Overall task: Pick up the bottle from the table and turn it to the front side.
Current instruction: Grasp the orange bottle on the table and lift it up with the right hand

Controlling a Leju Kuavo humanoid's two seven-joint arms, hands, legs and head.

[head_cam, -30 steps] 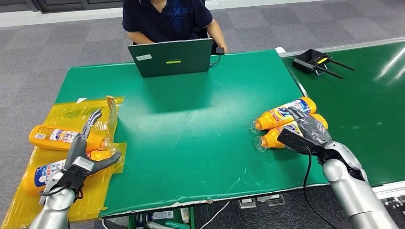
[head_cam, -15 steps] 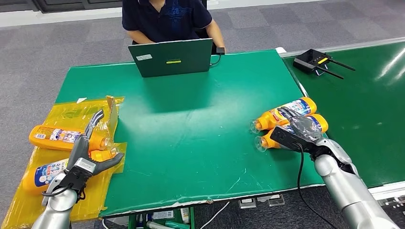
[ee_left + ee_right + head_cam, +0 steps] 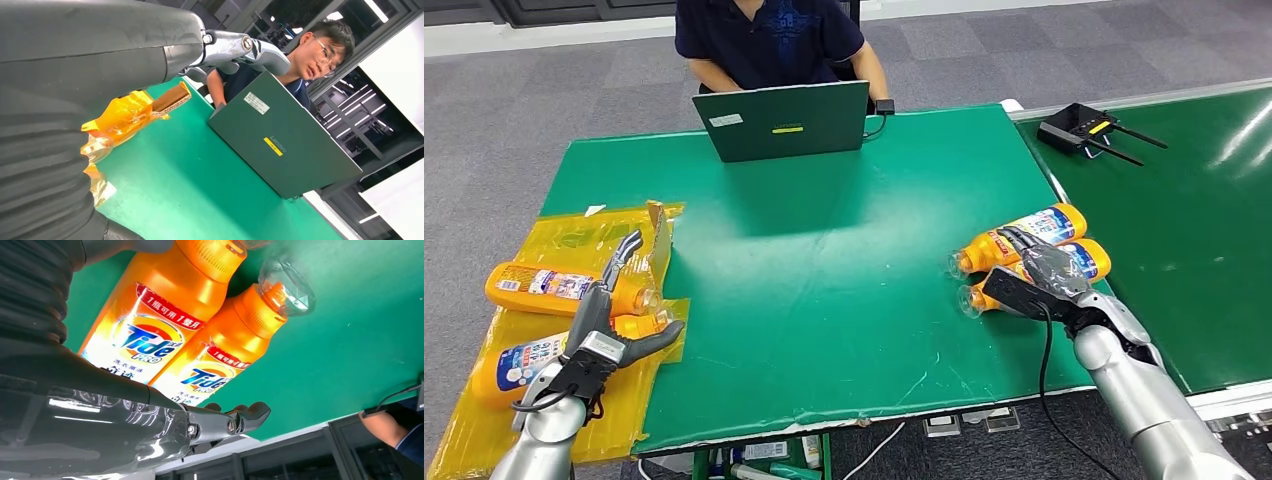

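Two orange Tide bottles lie side by side at the table's right, caps pointing left: the far bottle (image 3: 1022, 233) and the near bottle (image 3: 1092, 256). The right wrist view gives a close look at both labels (image 3: 150, 330) (image 3: 220, 370). My right hand (image 3: 1036, 275) lies over the near bottle with its fingers stretched out across it; I see no closed grip. My left hand (image 3: 606, 325) hovers open, fingers apart, above a yellow plastic bag (image 3: 574, 235) at the left. Two more orange bottles lie on that bag.
A dark green laptop (image 3: 784, 120) stands at the far edge, with a person (image 3: 769, 40) seated behind it. A black device with antennas (image 3: 1079, 125) sits on the neighbouring green table at the right. A cable hangs from my right wrist (image 3: 1049, 350).
My right hand has slid a little to the left along the near bottle, toward its neck. The left hand and the bottles have stayed where they were.
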